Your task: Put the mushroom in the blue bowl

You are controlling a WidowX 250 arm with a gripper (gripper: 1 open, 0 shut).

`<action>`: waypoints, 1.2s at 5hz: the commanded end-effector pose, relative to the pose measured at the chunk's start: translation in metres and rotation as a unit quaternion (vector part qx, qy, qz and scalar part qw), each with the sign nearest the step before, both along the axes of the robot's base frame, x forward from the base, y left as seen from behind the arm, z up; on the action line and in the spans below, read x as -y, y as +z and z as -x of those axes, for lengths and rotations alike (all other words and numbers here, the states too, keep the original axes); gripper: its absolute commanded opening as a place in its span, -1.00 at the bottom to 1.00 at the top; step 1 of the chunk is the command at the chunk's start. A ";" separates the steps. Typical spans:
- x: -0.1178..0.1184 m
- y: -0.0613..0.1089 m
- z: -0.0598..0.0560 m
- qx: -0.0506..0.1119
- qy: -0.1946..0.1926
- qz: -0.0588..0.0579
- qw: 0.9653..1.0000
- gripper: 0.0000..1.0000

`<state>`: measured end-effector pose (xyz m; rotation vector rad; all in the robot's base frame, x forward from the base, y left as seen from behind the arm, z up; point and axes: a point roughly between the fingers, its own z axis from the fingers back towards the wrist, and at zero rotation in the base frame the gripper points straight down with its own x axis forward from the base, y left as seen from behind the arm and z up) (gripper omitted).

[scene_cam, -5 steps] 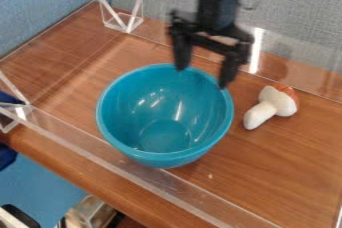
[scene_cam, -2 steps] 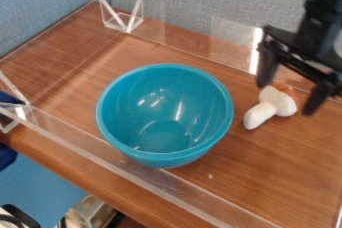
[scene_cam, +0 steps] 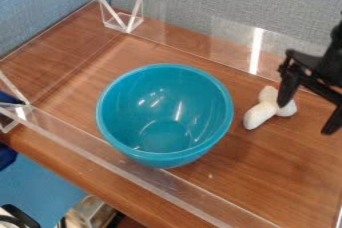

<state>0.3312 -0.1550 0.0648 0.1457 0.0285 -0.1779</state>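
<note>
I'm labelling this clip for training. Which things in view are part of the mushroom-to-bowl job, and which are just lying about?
Part of the job:
- mushroom, lying on the table right of the bowl
- blue bowl, empty
- gripper, open, at the mushroom

Just there:
- clear plastic wall around the wooden table
- clear triangular stand in the far corner

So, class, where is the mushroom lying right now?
The mushroom lies on the wooden table at picture right, just right of the blue bowl, beside the open gripper.
</note>
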 end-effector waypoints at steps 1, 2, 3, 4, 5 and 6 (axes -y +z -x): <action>0.009 0.012 -0.017 0.038 0.011 0.002 0.999 1.00; 0.012 -0.003 -0.017 0.043 0.010 -0.009 0.999 1.00; 0.014 -0.014 -0.015 0.048 0.012 -0.018 0.999 1.00; -0.001 -0.001 -0.021 0.053 0.003 -0.024 0.998 1.00; -0.017 0.013 -0.027 0.057 -0.005 -0.029 0.998 1.00; -0.036 0.016 -0.021 0.065 -0.031 -0.027 0.997 1.00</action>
